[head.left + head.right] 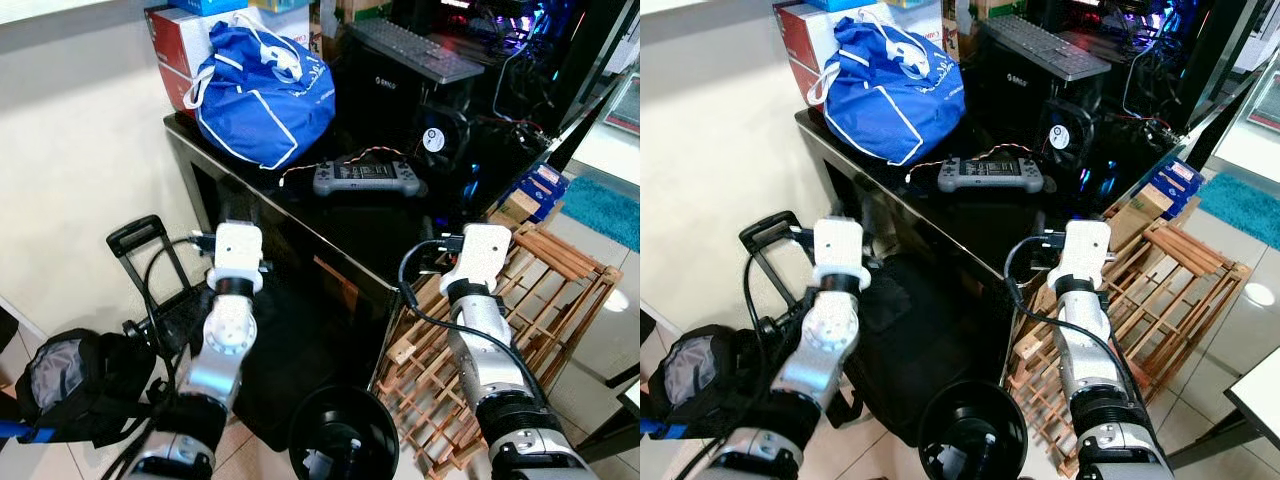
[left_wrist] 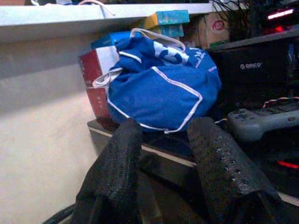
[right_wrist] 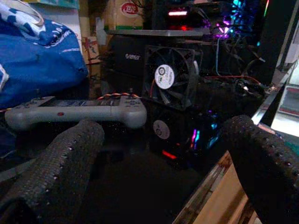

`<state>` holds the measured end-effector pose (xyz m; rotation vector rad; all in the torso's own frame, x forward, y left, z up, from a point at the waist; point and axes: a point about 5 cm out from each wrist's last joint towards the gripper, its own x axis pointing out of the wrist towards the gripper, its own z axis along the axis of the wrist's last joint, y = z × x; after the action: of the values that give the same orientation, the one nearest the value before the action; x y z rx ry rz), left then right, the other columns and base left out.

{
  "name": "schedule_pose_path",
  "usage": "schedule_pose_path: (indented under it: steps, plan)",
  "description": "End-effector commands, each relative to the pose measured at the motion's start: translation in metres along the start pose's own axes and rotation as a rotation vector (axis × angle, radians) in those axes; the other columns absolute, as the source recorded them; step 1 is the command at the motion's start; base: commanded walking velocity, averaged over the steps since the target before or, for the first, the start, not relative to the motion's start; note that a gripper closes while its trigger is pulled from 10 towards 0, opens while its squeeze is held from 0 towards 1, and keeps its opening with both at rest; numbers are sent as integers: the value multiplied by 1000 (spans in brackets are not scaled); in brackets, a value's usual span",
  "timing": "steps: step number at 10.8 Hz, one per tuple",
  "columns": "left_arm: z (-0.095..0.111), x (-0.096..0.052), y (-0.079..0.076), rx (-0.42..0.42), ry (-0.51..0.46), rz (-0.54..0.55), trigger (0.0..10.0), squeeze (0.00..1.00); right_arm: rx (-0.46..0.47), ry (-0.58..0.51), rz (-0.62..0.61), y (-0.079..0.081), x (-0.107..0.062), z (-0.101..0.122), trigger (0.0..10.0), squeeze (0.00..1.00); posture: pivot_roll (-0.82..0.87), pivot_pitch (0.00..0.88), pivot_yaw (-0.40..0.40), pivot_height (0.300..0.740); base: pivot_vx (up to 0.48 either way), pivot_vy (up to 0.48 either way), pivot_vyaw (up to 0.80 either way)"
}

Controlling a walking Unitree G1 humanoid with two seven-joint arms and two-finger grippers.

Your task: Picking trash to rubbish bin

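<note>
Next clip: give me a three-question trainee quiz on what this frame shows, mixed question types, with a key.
1. True or false: the blue drawstring bag lies on the floor beside the wooden rack.
2. Multiple choice: what lies on the black cabinet top just right of the bag? A) a grey handheld controller B) a mug C) a book
3. Short answer: how do the fingers of the right gripper stand, and do they hold anything?

Key
1. False: it sits on the black cabinet top, against the red and white box.
2. A, the grey handheld controller.
3. Spread apart, with nothing between them. The left gripper is likewise open and empty.
</note>
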<state>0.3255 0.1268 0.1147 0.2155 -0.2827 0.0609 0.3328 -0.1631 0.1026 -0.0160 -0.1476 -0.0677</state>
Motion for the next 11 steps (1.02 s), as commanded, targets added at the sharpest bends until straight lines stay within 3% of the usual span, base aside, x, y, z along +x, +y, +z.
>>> schedule_pose_path:
  steps: [1, 5, 11]
  plan:
    - [1, -1, -3, -3, -5, -18, 10000, 0, 0, 1, 12, 3, -1, 1, 10000, 0, -20, 0, 33, 740, 0, 0, 0]
    - [-2, -5, -8, -5, 2, -56, 10000, 0, 1, 18, 29, 9, -6, -4, 10000, 0, -30, 0, 41, 740, 0, 0, 0]
    - [0, 0, -7, 2, 7, -51, 10000, 0, 4, 24, 22, 9, -4, -3, 10000, 0, -1, 0, 31, 740, -44, 0, 0]
